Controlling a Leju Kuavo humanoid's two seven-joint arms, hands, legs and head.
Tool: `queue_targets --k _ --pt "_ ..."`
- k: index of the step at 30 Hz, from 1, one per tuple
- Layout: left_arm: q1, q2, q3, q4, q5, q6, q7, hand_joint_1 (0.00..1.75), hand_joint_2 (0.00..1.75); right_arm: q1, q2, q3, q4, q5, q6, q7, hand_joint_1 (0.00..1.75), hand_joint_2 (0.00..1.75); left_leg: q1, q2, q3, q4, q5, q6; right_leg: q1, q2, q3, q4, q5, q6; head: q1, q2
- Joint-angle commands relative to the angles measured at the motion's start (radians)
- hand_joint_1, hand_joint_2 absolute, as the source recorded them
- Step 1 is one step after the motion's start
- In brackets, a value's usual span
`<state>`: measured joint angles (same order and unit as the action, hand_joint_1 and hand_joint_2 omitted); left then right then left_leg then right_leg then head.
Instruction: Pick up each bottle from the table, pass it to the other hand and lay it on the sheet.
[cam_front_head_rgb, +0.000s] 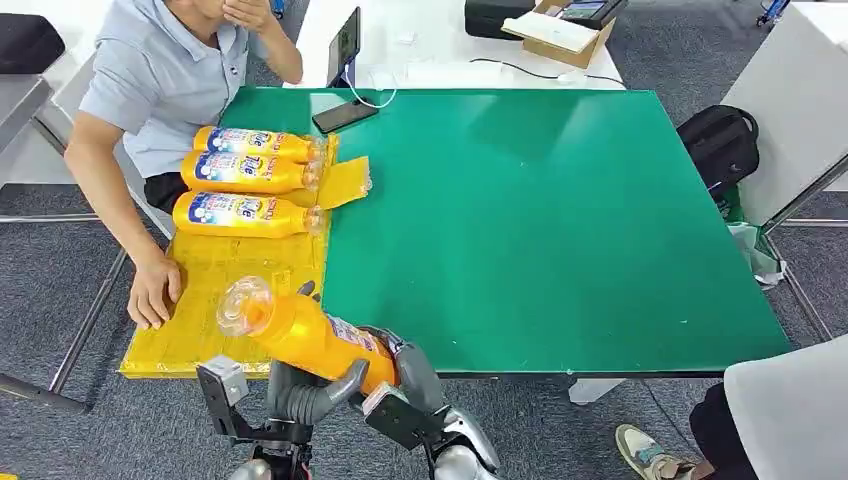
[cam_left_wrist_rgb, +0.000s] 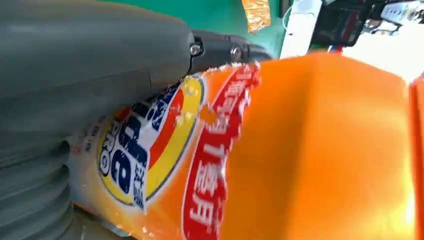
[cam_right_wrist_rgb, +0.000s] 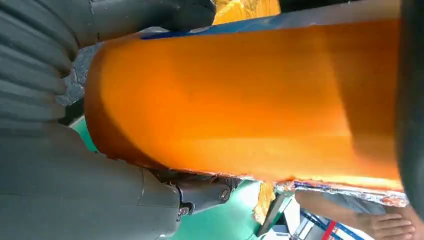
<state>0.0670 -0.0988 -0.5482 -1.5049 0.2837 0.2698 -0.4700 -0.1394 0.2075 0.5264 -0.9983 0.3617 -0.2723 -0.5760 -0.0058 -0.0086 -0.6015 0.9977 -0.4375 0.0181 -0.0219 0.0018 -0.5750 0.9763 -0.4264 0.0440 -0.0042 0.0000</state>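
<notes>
Two silver arms rise from the lower edge of the head view, with dark fittings and a boxy grey camera block clamped at each wrist. The left hand (cam_front_head_rgb: 305, 385) has a grey ribbed cover running into a thick, smooth grey thumb; the right hand (cam_front_head_rgb: 405, 375) is dark grey with a rounded shell behind it. In the left wrist view the left hand's cover is matt grey with deep ribs, and two small silver screws (cam_left_wrist_rgb: 215, 50) sit in a darker finger. The right wrist view shows the same ribbing, a smooth grey thumb and a screw (cam_right_wrist_rgb: 224, 194) in black housing.
</notes>
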Motion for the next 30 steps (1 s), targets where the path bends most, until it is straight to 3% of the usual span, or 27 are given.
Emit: queue_targets --k 1,2,4,5,9,14,19,23,28,30 --pt "-0.046 0.000 -0.020 0.040 0.056 -0.053 0.030 1.48 1.75 -0.038 -0.016 0.097 0.076 0.001 -0.001 -0.007 1.33 1.75 0.002 0.000 0.003 0.000 -0.001 -0.002 0.002 -0.001 0.003 -0.001 -0.001 -0.002 0.000 0.000" --pt "-0.047 0.000 -0.019 0.044 0.071 -0.067 0.035 1.75 1.75 -0.043 -0.014 0.099 0.088 -0.005 0.002 -0.002 0.00 1.75 0.002 0.000 0.004 0.000 -0.002 -0.002 0.003 -0.001 0.005 -0.001 -0.001 -0.003 0.000 0.000" --pt "-0.042 0.002 -0.014 0.044 0.104 -0.092 0.050 1.75 1.75 -0.045 -0.013 0.101 0.098 -0.023 0.000 0.003 0.00 1.75 0.002 0.000 0.004 0.000 -0.002 -0.002 0.003 -0.001 0.005 -0.001 -0.001 -0.003 0.000 0.000" --pt "-0.040 0.003 -0.012 0.044 0.120 -0.103 0.058 1.75 1.75 -0.042 -0.014 0.102 0.094 -0.019 -0.019 -0.003 0.00 0.00 0.002 0.000 0.003 -0.001 -0.001 -0.001 0.002 -0.001 0.003 -0.001 -0.001 -0.002 0.000 0.000" --pt "-0.015 0.004 0.030 0.037 0.255 -0.149 0.129 1.75 1.75 -0.021 -0.016 0.084 0.068 -0.022 -0.103 -0.025 0.00 0.00 0.001 0.000 0.002 -0.001 -0.001 -0.001 0.002 0.000 0.002 -0.001 0.000 -0.001 0.000 0.000" --pt "-0.013 0.009 0.046 0.038 0.270 -0.140 0.136 1.75 1.75 -0.018 -0.021 0.080 0.058 -0.027 -0.109 -0.027 0.00 0.00 0.001 0.001 0.003 -0.001 -0.001 -0.001 0.002 0.000 0.003 -0.001 -0.001 -0.002 0.000 0.000" --pt "0.004 -0.005 0.155 0.018 0.323 -0.025 0.148 1.75 1.75 0.036 -0.049 0.037 -0.039 -0.057 -0.155 -0.018 0.00 0.00 0.002 0.001 0.004 0.000 -0.002 -0.002 0.003 0.000 0.004 -0.001 -0.001 -0.003 0.000 0.000" --pt "0.021 -0.025 0.246 -0.025 0.154 0.109 0.023 1.75 1.75 0.097 -0.092 -0.069 -0.106 -0.051 -0.282 -0.072 0.00 0.00 0.002 0.001 0.003 0.000 -0.002 -0.002 0.002 0.000 0.004 -0.001 -0.001 -0.002 0.000 0.000" --pt "0.006 -0.035 0.322 -0.023 0.031 0.130 0.039 1.75 1.75 0.127 -0.097 -0.241 -0.120 -0.061 -0.425 -0.122 0.00 0.00 0.002 -0.003 0.004 0.000 -0.002 -0.001 0.003 -0.004 0.006 -0.002 -0.002 -0.002 0.000 0.000" --pt "-0.006 -0.038 0.354 -0.012 0.037 0.110 0.056 1.75 1.75 0.142 -0.078 -0.320 -0.155 -0.046 -0.426 -0.122 0.00 0.00 0.002 -0.002 0.003 0.000 -0.001 -0.001 0.002 -0.003 0.004 -0.001 -0.001 -0.002 0.000 0.000"
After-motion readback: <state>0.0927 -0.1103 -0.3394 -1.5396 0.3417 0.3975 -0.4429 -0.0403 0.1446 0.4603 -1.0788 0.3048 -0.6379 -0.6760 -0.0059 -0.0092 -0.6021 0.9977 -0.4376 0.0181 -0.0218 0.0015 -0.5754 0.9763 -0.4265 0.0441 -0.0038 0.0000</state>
